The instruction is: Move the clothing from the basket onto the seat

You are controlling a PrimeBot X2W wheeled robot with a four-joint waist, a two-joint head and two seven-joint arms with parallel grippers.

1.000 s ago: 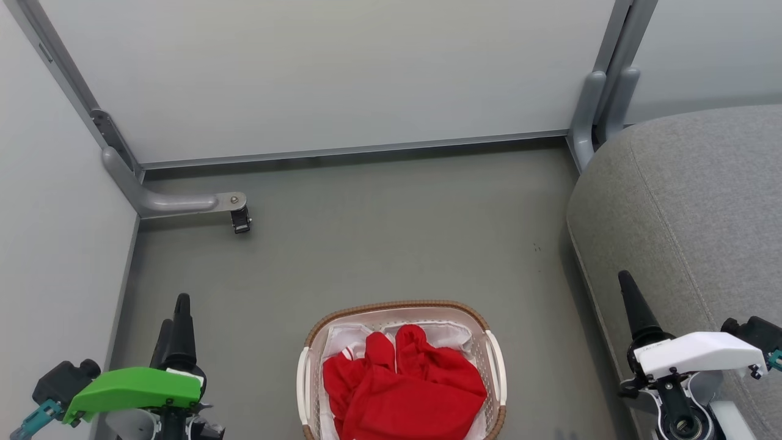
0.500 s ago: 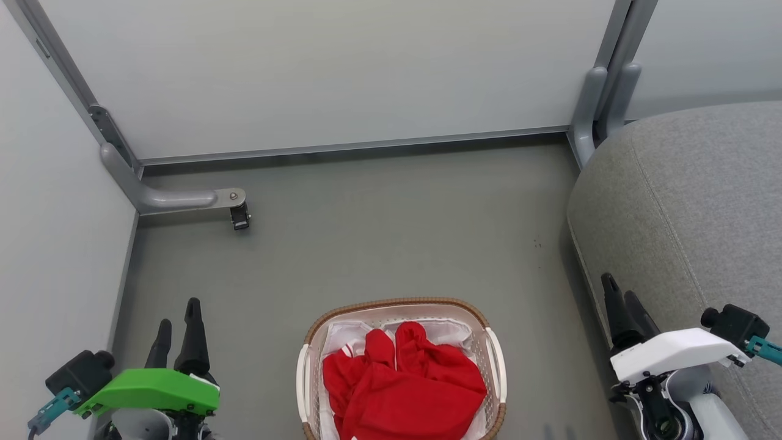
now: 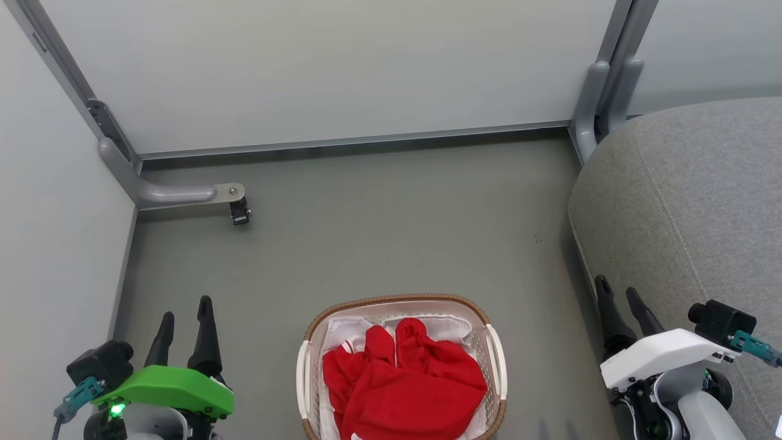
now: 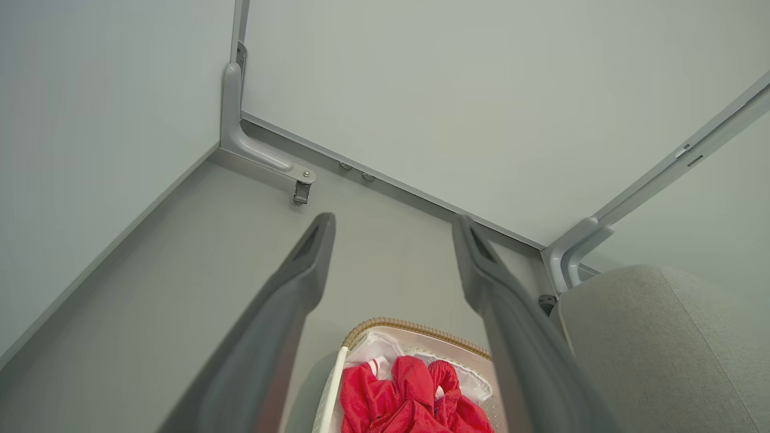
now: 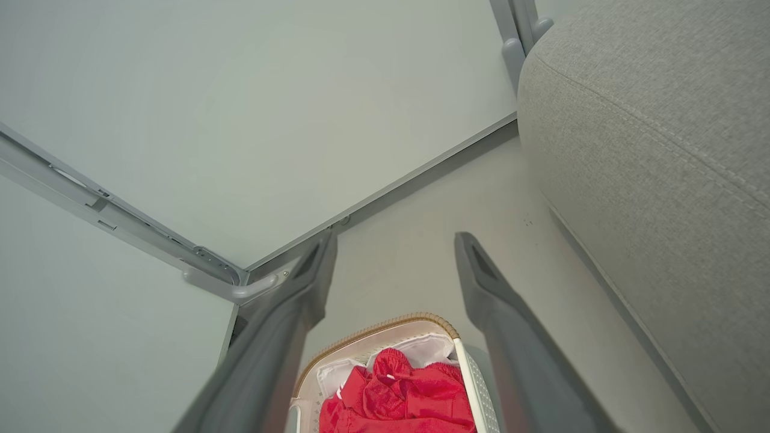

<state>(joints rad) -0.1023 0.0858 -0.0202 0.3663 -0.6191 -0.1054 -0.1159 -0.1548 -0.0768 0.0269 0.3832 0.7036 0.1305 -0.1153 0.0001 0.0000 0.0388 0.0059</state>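
Note:
Bright red clothing (image 3: 403, 385) with a bit of white trim lies bunched in the cream basket (image 3: 391, 304), which has a brown woven rim and stands on the floor at the bottom centre of the head view. The big grey seat (image 3: 690, 201) fills the right side. My left gripper (image 3: 185, 313) is open at the lower left, well left of the basket. Open too, my right gripper (image 3: 618, 291) sits at the lower right over the seat's left edge. Both wrist views show the clothing (image 4: 409, 400) (image 5: 400, 400) below open fingers, and the seat (image 4: 649, 349) (image 5: 656, 132).
Pale partition walls close off the back and left. A grey bracket foot with a small caster (image 3: 238, 211) sticks out from the back left corner, and a grey post (image 3: 595, 104) stands at the back right. Bare grey floor (image 3: 391, 226) lies between basket and wall.
Both grippers have turned at the wrist so their two fingers now show apart; the left shifted right, the right shifted left. The view has drifted slightly; basket and clothing lie as before.

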